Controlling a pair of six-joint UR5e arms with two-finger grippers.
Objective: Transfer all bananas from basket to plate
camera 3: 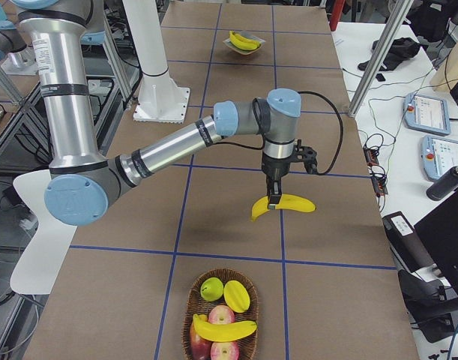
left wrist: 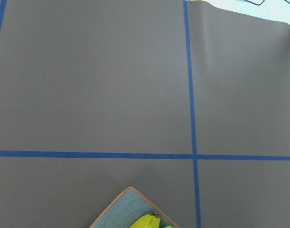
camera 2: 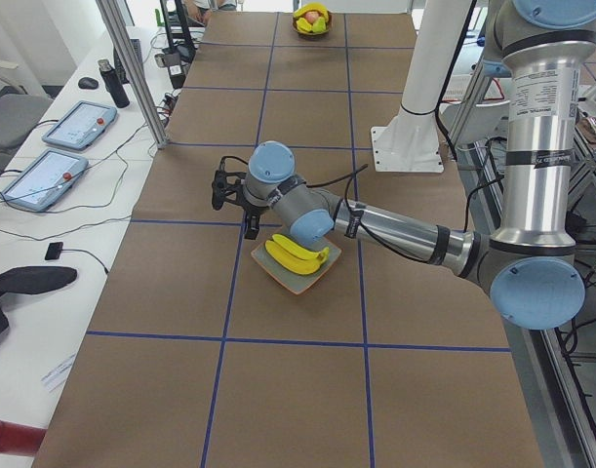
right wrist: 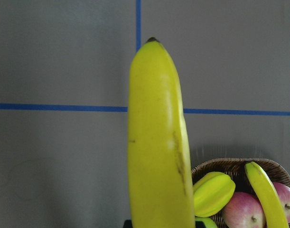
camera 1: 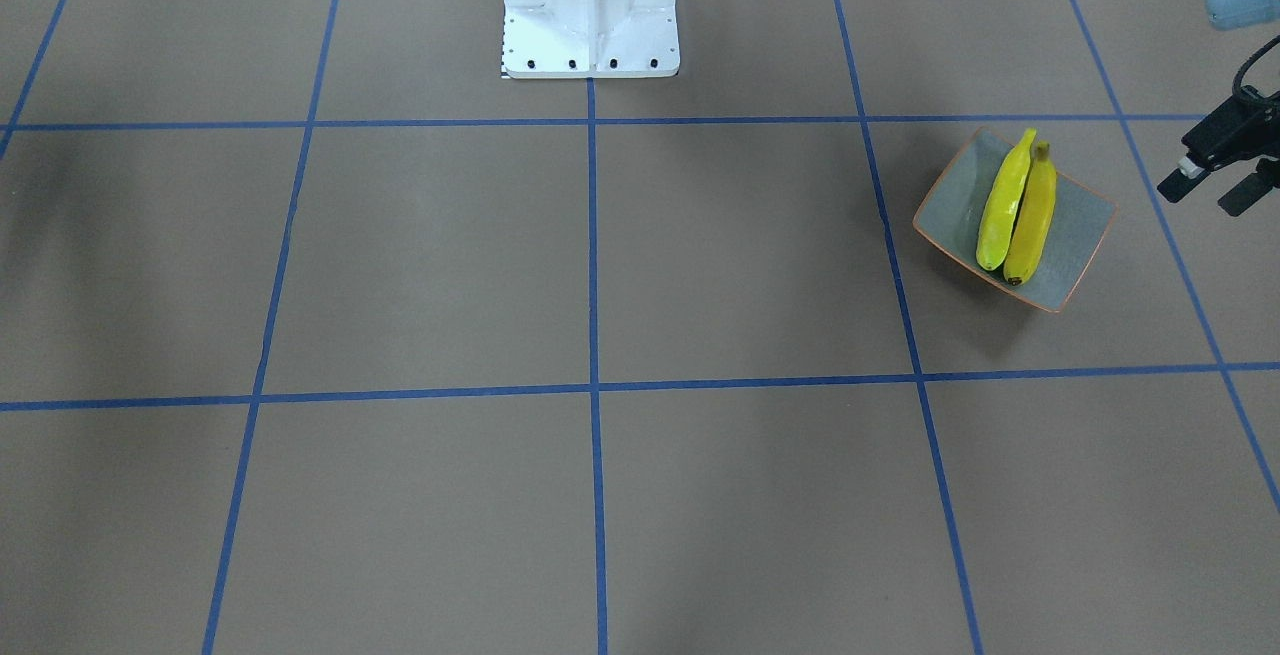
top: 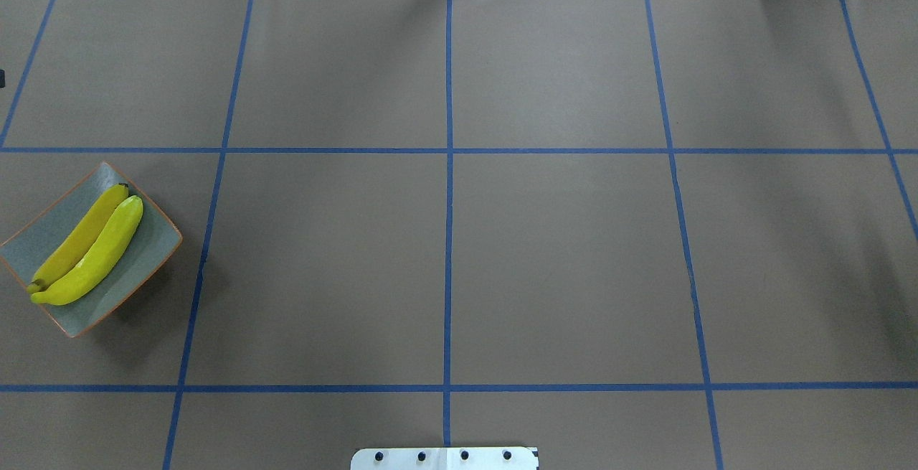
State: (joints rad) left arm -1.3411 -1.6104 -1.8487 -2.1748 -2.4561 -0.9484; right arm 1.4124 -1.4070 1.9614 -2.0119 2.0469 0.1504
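The square grey-green plate (camera 1: 1075, 235) sits at the table's left end and holds two bananas (camera 1: 1018, 210) side by side; it also shows in the overhead view (top: 154, 240) and, by one corner, in the left wrist view (left wrist: 121, 216). My left gripper (camera 1: 1200, 197) is open and empty, just beyond the plate. My right gripper (camera 3: 274, 201) is shut on a third banana (right wrist: 156, 142) and holds it crosswise above the table, a little past the basket (camera 3: 191, 300). A fourth banana (camera 3: 225, 328) lies in the basket.
The wicker basket (right wrist: 230, 166) also holds apples, a star fruit (right wrist: 212, 192) and a green pear. The robot's white base (camera 1: 590, 5) stands at mid table. Tablets, cables and a bottle lie on side desks off the table.
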